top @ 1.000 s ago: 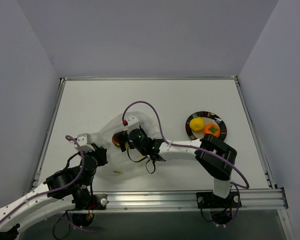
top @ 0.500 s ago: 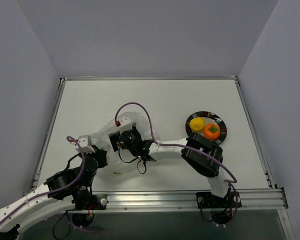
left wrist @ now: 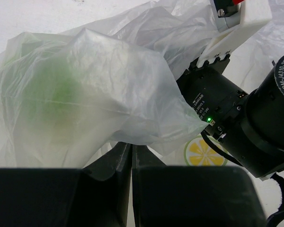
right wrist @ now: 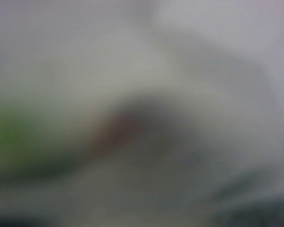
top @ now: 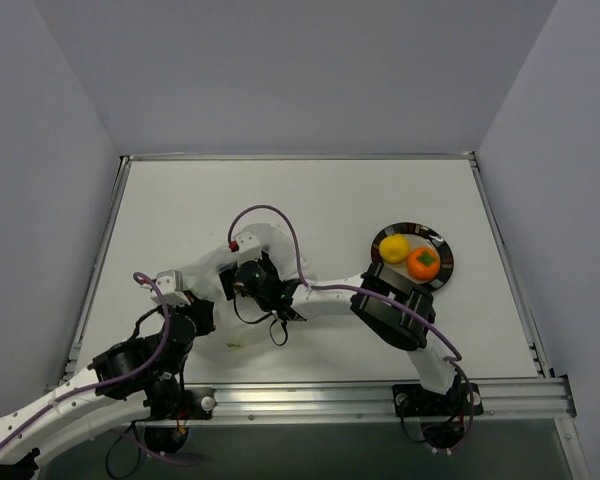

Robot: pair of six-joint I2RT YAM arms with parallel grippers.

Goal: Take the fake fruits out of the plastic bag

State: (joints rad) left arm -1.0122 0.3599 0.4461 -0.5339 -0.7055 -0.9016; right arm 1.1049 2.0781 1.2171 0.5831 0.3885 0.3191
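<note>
Crinkly translucent white plastic bag (left wrist: 109, 85): yellow citrus-slice print, green tint within. Dark round plate (top: 438, 240): 1 yellow fake fruit (top: 393, 248), 1 orange fake fruit (top: 423, 263), green top.

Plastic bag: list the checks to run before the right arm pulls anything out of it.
1. Left tool clamping the plastic bag: ok, film is pinched between its shut fingers.
2. Right tool reaching into the bag: ok, the top view shows its fingers buried in the plastic.
3. Right tool's hold on a fruit: cannot tell, its fingers are hidden and the right wrist view is a blur.
4. Fruit left inside: ok, a green shape shows through the film.
5. Room on the plate: ok, it holds a yellow fruit and an orange fruit, with its far side bare.
</note>
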